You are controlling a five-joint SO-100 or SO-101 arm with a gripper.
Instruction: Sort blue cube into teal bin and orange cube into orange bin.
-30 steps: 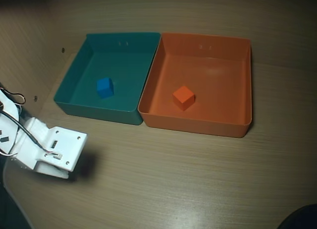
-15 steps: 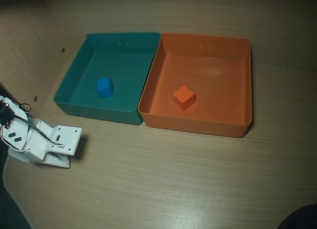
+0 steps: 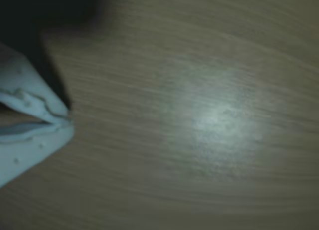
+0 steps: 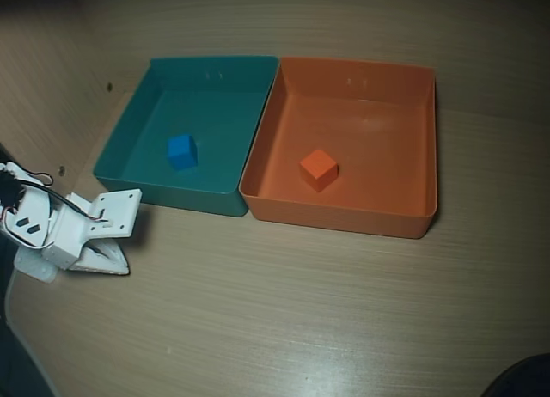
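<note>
Your gripper [image 4: 120, 264], jaws closed and empty, sits left of both bins; blue cube [image 4: 181, 151] in teal bin [image 4: 129, 131], orange cube [image 4: 319, 168] in orange bin [image 4: 421, 139].

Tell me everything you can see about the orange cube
The orange cube is a small, plain, matte block. It rests on the floor of the orange bin, roughly central and a little toward the left in the overhead view, turned so a corner faces the camera. It sits apart from all four walls, and nothing but the floor touches it. The wrist view does not show it.
</note>
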